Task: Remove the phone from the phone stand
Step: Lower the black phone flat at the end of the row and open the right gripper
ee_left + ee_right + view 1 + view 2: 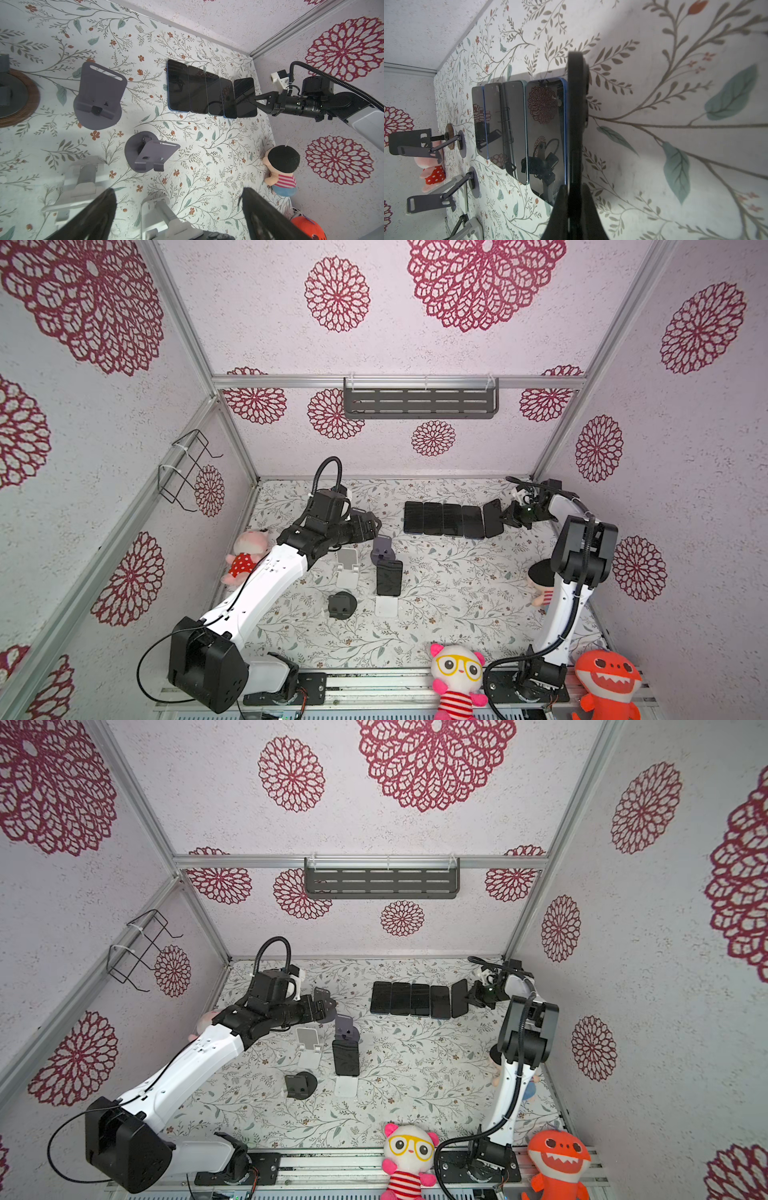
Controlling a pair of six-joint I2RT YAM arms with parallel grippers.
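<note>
Beside the phone row (pixel 442 519), right pincer (pixel 505 517) clamps a phone (pixel 493 517); left pincer (pixel 178 190) gapes.

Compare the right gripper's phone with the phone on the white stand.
The gripped phone is pinched by the right gripper; the stand phone is untouched. The gripped phone tilts at the end of the phone row; the stand phone leans on its white stand. Both are dark.

Bright, even light; soft shadows; wide-angle distortion at edges.
</note>
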